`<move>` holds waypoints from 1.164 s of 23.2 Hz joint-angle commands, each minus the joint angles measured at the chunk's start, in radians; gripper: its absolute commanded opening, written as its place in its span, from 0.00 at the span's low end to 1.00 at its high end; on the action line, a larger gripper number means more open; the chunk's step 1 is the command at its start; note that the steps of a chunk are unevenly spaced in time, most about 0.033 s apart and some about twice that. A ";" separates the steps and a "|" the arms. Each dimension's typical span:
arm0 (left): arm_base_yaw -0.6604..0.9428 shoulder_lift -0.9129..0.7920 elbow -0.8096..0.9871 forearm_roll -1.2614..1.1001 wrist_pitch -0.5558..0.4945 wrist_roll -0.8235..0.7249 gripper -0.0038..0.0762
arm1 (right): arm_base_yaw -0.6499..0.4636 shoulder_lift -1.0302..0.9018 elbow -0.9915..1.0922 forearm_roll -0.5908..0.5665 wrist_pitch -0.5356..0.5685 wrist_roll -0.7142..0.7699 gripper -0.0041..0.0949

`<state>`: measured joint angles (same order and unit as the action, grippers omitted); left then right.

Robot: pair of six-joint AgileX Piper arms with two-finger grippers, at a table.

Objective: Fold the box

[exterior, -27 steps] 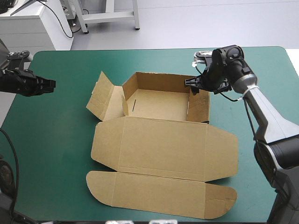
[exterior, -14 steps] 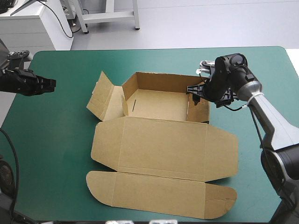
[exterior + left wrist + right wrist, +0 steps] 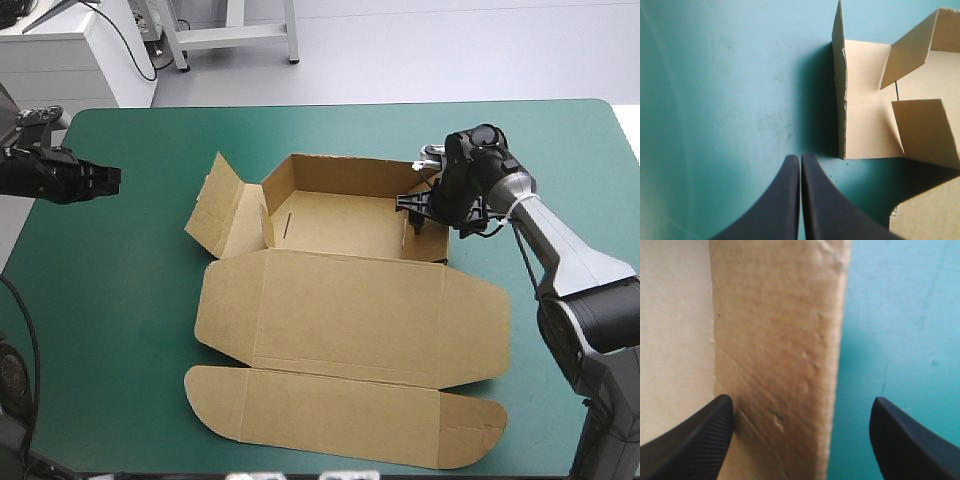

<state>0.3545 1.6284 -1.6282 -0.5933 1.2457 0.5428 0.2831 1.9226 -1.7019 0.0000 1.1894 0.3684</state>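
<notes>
Box [image 3: 350,300] lies open in the middle of the cover [image 3: 120,300], its parts ranged one behind another away from the robot. Nearest is the rounded tuck flap [image 3: 340,420], lying flat. Beyond it is the lid [image 3: 350,320], also flat, and beyond that the tray [image 3: 340,225], with its far wall [image 3: 335,172] and right wall [image 3: 425,232] upright. The left flap [image 3: 215,205] leans outward from the tray and, as I read it, is not yet folded in.

Right gripper [image 3: 418,205] is at the box, toward the right wall's far end. Its fingers stand wide apart and astride that wall, one over the tray's floor and the other outside the box over bare cover. The wall's top edge runs straight ahead from the wrist, nearer the outer finger, so the board's long axis lies in line with the fingers rather than across them. They hold nothing, and a squeeze would meet the wall from both faces. The next move seems to hang on this: pinching or pressing the wall to seat it.

Left gripper [image 3: 105,178] hangs well off to the box's left, its fingers pressed together into one point and aimed at the left flap across open cover. The right arm is much the nearer to the box.

I cannot tell whether either right finger touches the board, or whether the right wall's inner fold is tucked home. The tray's near right corner is plain to see in the high view.
</notes>
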 commanded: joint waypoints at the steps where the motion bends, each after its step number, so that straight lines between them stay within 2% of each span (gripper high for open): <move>1: -0.003 -0.042 -0.023 -0.050 0.034 -0.008 0.04 | -0.001 -0.053 -0.021 -0.017 -0.032 -0.001 0.74; 2: -0.003 -0.042 -0.023 -0.050 0.034 -0.008 0.04 | -0.001 -0.053 -0.021 -0.018 -0.038 -0.001 0.71; 4: -0.003 -0.042 -0.023 -0.050 0.034 -0.008 0.04 | -0.001 -0.053 -0.021 -0.014 -0.038 0.011 0.54; 7: -0.003 -0.042 -0.023 -0.050 0.039 -0.008 0.04 | -0.001 -0.045 -0.021 -0.012 -0.006 0.015 0.04; 12: -0.003 -0.042 -0.023 -0.057 0.031 -0.019 0.04 | -0.002 -0.033 -0.034 0.006 0.056 -0.071 0.02; 14: -0.003 -0.042 -0.023 -0.057 0.043 -0.019 0.04 | -0.013 -0.059 -0.064 0.050 0.056 -0.142 0.02; 18: -0.003 -0.042 -0.023 -0.057 0.043 -0.024 0.04 | -0.053 -0.150 -0.131 0.078 0.056 -0.202 0.02; 22: -0.003 -0.042 -0.023 -0.049 0.043 -0.010 0.04 | -0.090 -0.265 -0.139 0.140 0.056 -0.345 0.02; 27: -0.003 -0.042 -0.023 -0.050 0.024 -0.012 0.04 | -0.110 -0.371 -0.137 0.167 0.056 -0.379 0.02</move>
<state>0.3545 1.6284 -1.6282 -0.5982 1.2448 0.5324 0.1900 1.6470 -1.8063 0.1156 1.2455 0.0089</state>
